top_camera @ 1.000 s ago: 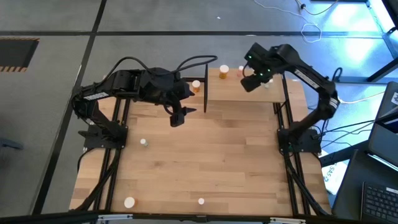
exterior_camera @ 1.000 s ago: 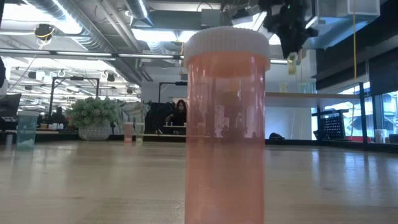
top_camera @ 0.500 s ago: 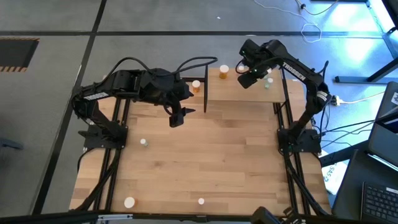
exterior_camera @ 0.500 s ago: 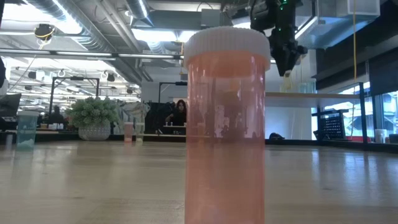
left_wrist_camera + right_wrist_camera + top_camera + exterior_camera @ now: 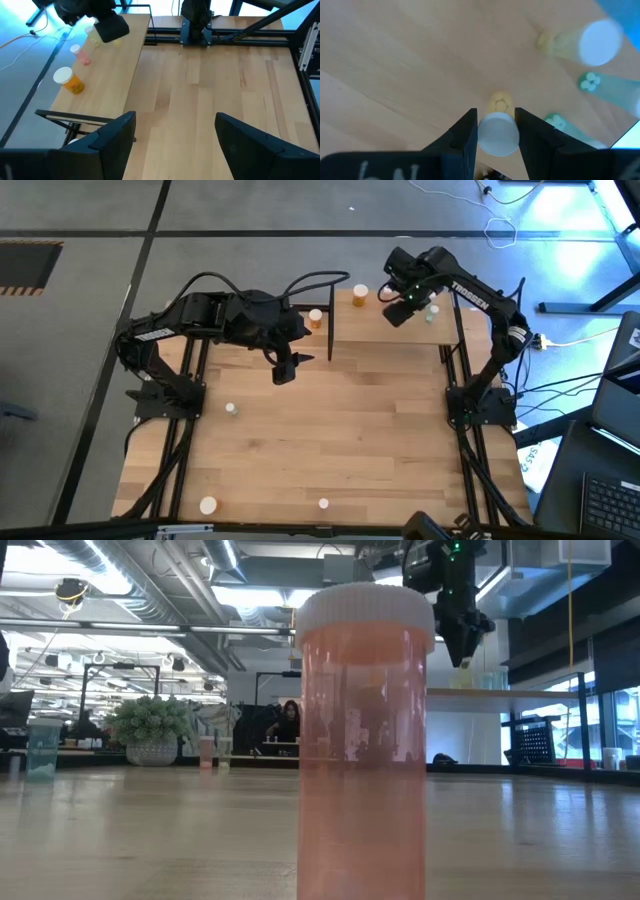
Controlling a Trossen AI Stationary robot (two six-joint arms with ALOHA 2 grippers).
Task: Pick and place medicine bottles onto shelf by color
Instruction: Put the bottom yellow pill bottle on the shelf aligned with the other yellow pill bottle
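Observation:
The shelf (image 5: pixel 440 330) is a light-wood board with black posts at the table's far edge. My right gripper (image 5: pixel 398 312) hangs over it, shut on a small yellowish bottle (image 5: pixel 500 104) with a white cap. An orange bottle (image 5: pixel 360 295) and a pink one (image 5: pixel 385 293) stand on the shelf. In the right wrist view another yellowish bottle (image 5: pixel 590 42) and two green ones (image 5: pixel 592 82) stand close by. My left gripper (image 5: pixel 285 370) is open and empty above the table, left of the shelf; its own view (image 5: pixel 172 145) shows bare wood below. My right gripper pinches the yellowish bottle at its white-capped top (image 5: pixel 496 135) between its two fingers. The fingers (image 5: pixel 467 130) point down from above. The bottle is upright below them, its base (image 5: pixel 462 675) just over the shelf board; I cannot tell whether it touches the board.
An orange bottle (image 5: pixel 315 317) stands just left of the shelf's post. Loose bottles stand on the table at the left (image 5: pixel 231 409) and near the front edge (image 5: pixel 208 505), one of them right before the low camera (image 5: pixel 365 740). A plant ball (image 5: pixel 150 725) stands at the far left.
My right gripper has gone down toward the shelf and a little toward the table's left edge, still shut on the yellowish bottle, which stays upright below it. My left arm has kept still.

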